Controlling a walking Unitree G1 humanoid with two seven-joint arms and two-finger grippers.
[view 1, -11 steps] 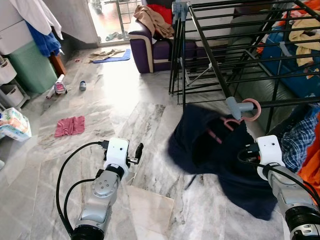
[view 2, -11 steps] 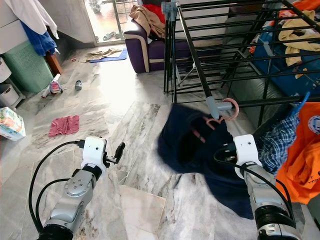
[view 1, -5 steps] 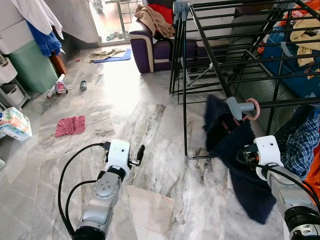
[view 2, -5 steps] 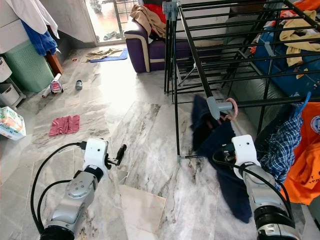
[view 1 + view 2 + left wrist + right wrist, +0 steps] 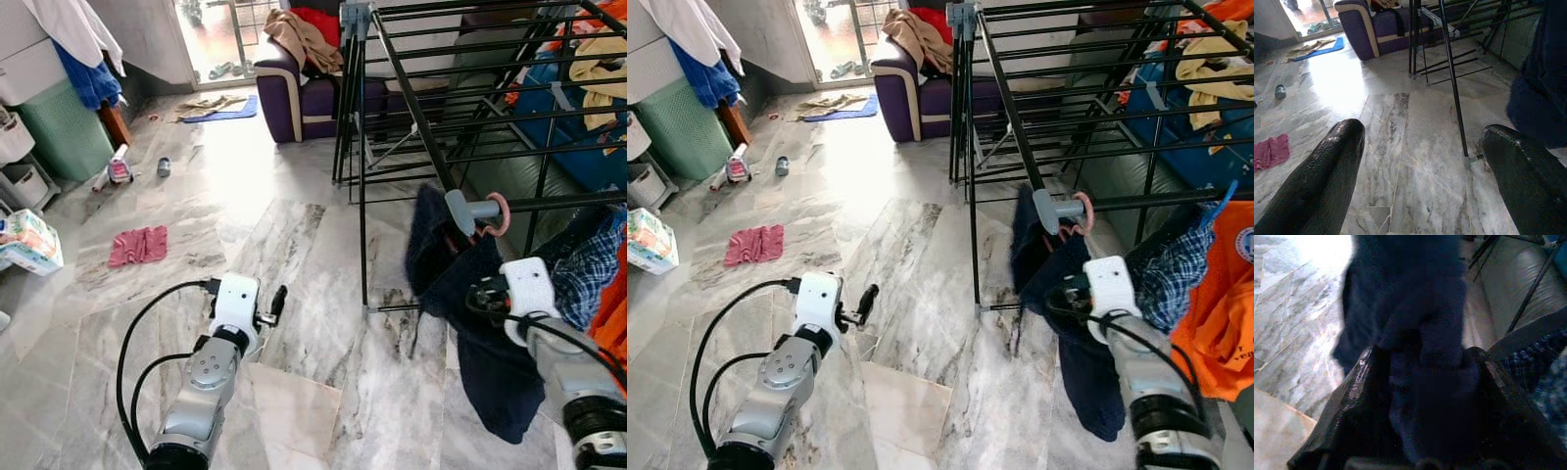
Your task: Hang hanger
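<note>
A pink hanger (image 5: 499, 214) has its hook around the grey end piece (image 5: 460, 207) of a bar on the black drying rack (image 5: 411, 93). A dark navy garment (image 5: 453, 269) hangs from the hanger down to the floor. My right gripper (image 5: 1420, 382) is pushed into this cloth just below the hook, with its fingers (image 5: 1354, 406) open around a fold of it. Its white wrist (image 5: 529, 285) shows beside the garment. My left gripper (image 5: 1420, 161) hangs open and low over the marble floor, with nothing between its fingers (image 5: 1327, 171).
The rack's legs (image 5: 361, 196) stand right of the floor's middle. A purple sofa (image 5: 294, 93) with clothes is at the back. A pink cloth (image 5: 137, 245), shoes and a green basket (image 5: 54, 127) lie on the left. Plaid (image 5: 593, 274) and orange (image 5: 1225, 294) garments hang at the right.
The navy garment was spread wide to the left; it has swung in and now hangs narrow under the bar's end. My right wrist rose slightly. The left arm barely moved.
</note>
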